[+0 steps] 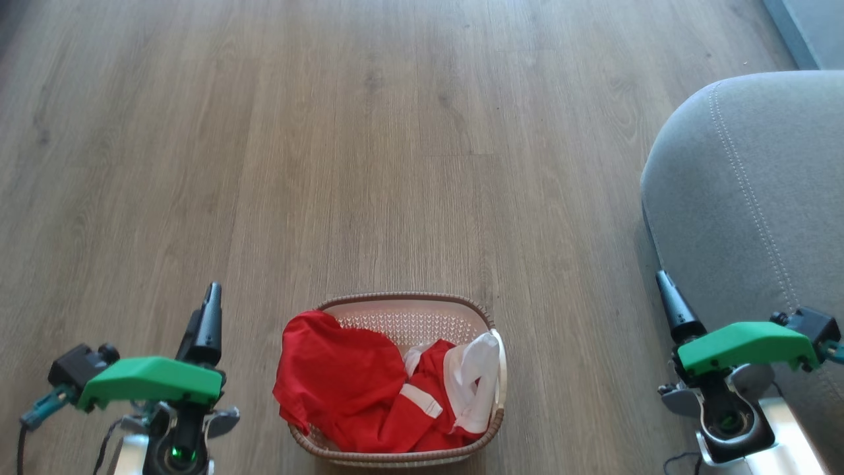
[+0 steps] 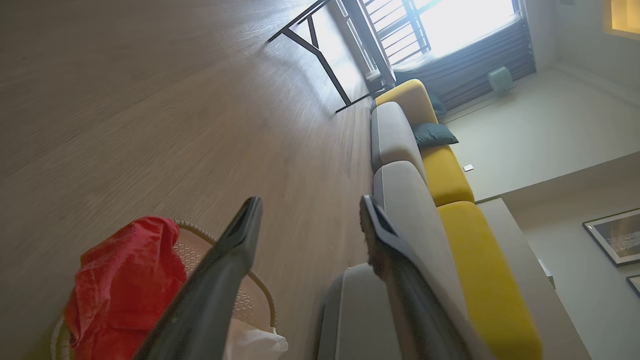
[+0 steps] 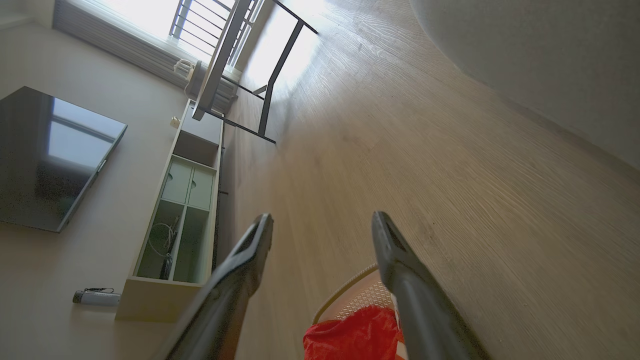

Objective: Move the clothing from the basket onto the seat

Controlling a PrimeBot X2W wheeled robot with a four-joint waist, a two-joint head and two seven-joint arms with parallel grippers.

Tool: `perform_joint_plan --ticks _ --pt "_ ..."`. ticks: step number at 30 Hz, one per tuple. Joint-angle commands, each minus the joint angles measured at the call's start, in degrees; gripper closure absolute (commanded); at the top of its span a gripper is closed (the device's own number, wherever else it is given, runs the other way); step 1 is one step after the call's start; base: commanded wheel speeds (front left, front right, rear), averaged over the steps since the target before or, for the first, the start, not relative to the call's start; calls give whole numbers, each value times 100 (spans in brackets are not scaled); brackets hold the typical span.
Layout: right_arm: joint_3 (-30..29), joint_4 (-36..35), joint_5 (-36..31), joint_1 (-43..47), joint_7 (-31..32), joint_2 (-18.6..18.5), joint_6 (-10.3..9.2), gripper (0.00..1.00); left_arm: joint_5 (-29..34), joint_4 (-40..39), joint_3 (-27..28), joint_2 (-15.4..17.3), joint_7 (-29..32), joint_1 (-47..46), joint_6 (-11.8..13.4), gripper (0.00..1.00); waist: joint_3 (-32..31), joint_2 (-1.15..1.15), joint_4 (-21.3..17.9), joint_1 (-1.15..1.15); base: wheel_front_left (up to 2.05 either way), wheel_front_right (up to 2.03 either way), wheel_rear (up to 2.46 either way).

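Finds the clothing (image 1: 356,386) heaped in the basket (image 1: 409,302) at 6 o'clock on the wood floor (image 1: 395,132), red fabric spilling over the rim toward 9. Places the seat (image 1: 758,185) at 3 o'clock, apart from the basket. Shows the left gripper (image 2: 310,205) at 8 and the right gripper (image 3: 322,220) at 4, fingers (image 2: 240,240) spread wide, gripping nothing.
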Motion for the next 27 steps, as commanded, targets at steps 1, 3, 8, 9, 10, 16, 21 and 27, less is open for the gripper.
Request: perform_joint_plan --ticks 1,3,8,9,10,16,21,27 --pt "76 -248 -226 -349 -85 -137 16 0 251 -245 73 113 -73 -400 -16 0 2 0 1 0 0 0 0" --pt "93 -296 -398 -364 -119 -144 16 0 437 -275 68 113 -107 -414 -17 0 5 0 1 0 0 0 0" --pt "126 -403 -758 -403 -203 -152 18 0 899 -374 83 117 -191 -452 -18 0 12 0 -1 0 0 0 0" --pt "132 -414 -822 -412 -219 -154 18 0 988 -398 85 118 -207 -461 -19 0 14 0 -2 0 0 0 0" --pt "143 -423 -889 -421 -236 -155 19 0 1076 -420 85 118 -224 -470 -19 0 17 0 -3 0 0 0 0" --pt "184 -475 -1321 -485 -337 -164 21 0 1577 -512 82 112 -325 -506 3 0 24 0 -8 0 0 0 0" --pt "264 -415 -1660 -529 -421 -173 22 0 1958 -496 81 114 -409 -549 12 0 33 0 -14 0 0 0 0" --pt "437 -255 -1989 -647 -522 -231 24 0 2412 -453 58 120 -510 -612 17 0 44 0 -15 0 0 0 0"
